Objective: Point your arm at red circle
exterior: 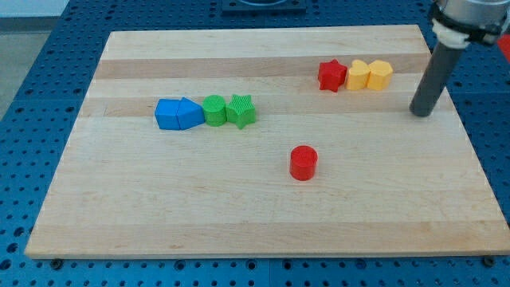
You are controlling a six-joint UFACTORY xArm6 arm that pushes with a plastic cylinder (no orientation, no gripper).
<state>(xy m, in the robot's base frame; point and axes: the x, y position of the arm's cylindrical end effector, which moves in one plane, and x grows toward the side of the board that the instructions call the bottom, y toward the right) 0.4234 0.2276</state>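
So the red circle [303,162] is sitting by itself on the wooden counter [239,215], a bit right of the middle and toward the view's bottom, with bare wood all around it and nothing touching it.

Up and to the left of it we've got a row of four pieces packed together: a green star [241,111], then a green circle [213,110] right against it, then two blue blocks, one [190,113] with a slanted, roughly five-sided look and one [167,114] at the left end of the row whose shape we can't quite pin down.

Near the view's top right there's another tight row: a red star [331,75], a yellow heart-shaped piece [358,76] and a yellow block [380,74] that looks rounded on top.

Our tip [421,113] is over on the view's right, just below and to the right of that yellow block, not touching any block. It's well apart from the red circle, up and to the right of it.

We have no end effector that opens or closes here, just the dark rod, so it's holding nothing.
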